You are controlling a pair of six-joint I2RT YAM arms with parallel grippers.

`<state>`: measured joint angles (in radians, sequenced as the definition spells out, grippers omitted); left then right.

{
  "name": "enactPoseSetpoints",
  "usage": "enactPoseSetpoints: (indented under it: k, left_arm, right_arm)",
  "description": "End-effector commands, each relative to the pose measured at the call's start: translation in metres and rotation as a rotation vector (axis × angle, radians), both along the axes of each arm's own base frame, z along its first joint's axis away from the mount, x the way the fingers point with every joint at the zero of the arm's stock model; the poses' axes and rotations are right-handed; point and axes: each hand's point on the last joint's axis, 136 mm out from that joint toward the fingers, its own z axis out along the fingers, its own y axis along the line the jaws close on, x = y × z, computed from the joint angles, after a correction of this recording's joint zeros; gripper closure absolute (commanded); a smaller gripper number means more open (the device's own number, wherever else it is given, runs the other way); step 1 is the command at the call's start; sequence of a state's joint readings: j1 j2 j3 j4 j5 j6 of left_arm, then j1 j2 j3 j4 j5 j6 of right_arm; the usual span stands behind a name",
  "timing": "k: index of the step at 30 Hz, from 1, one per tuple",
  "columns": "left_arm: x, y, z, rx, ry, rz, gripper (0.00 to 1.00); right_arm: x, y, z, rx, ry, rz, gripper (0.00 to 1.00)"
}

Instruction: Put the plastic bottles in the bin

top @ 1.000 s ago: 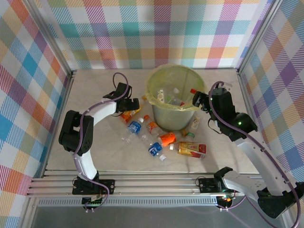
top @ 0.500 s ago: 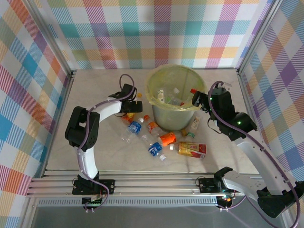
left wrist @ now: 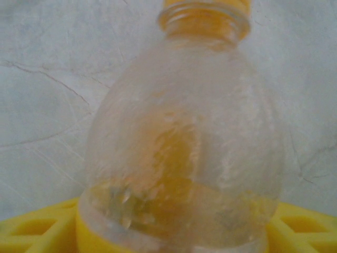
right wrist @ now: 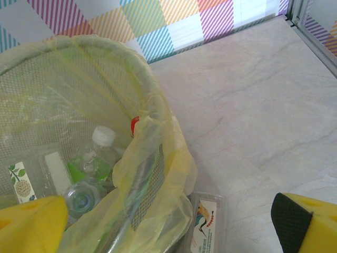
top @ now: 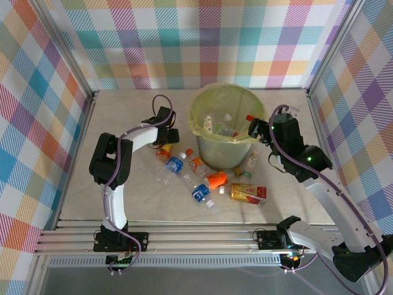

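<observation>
While the bin (top: 225, 153) stands toward the far side of the table (top: 123, 196) with a yellowish liner (right wrist: 158, 158) folded over its rim, several plastic bottles are seen lying inside it. Among them are a bottle with a white cap and green label (right wrist: 97, 158) and a red cap (right wrist: 135, 125) pressed against the liner.

The right gripper (top: 258, 130) is held just beside the bin's right rim, above the table. Its yellow fingers (right wrist: 31, 219) are spread wide apart with nothing between them.

The left gripper (top: 167, 134) is positioned low over the table, just left of the bin. In the left wrist view a clear bottle with an orange cap (left wrist: 184, 158) is framed between the two yellow pads (left wrist: 31, 226), lying on the marbled surface with its cap pointing away. Whether the pads are pressed onto it or only straddle it cannot be told.

More bottles are scattered on the table in front of the bin:
- A blue-labelled bottle (top: 175, 165) is to the bin's front left.
- A crushed orange bottle (top: 216, 179) is directly in front of the bin.
- A second blue-labelled bottle (top: 201, 193) is farther out from the bin.
- A flat red-and-yellow bottle (top: 248, 193) is to the bin's front right.

A flat clear bottle with a printed label (right wrist: 206, 226) lies at the foot of the bin on its right side.
</observation>
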<state>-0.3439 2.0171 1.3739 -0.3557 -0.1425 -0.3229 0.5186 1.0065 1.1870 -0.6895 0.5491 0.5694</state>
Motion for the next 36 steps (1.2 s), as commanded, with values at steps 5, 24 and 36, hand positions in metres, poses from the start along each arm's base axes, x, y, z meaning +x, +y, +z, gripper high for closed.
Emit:
enactPoseSetpoints:
  k: [5, 24, 36]
  left_arm:
    - [0.016, 0.018, 0.020, 0.017, -0.076, 0.048, 0.40]
    - [0.004, 0.019, 0.257, -0.106, -0.673, -0.030, 0.45]
    - [-0.042, -0.056, 0.394, -0.308, -1.036, -0.327, 0.44]
  right_arm:
    - [-0.002, -0.001, 0.003, 0.020, -0.019, -0.004, 0.00]
    - [-0.007, 0.002, 0.010, 0.047, -0.059, 0.027, 0.00]
    - [-0.011, -0.001, 0.009, 0.064, -0.073, 0.023, 0.00]
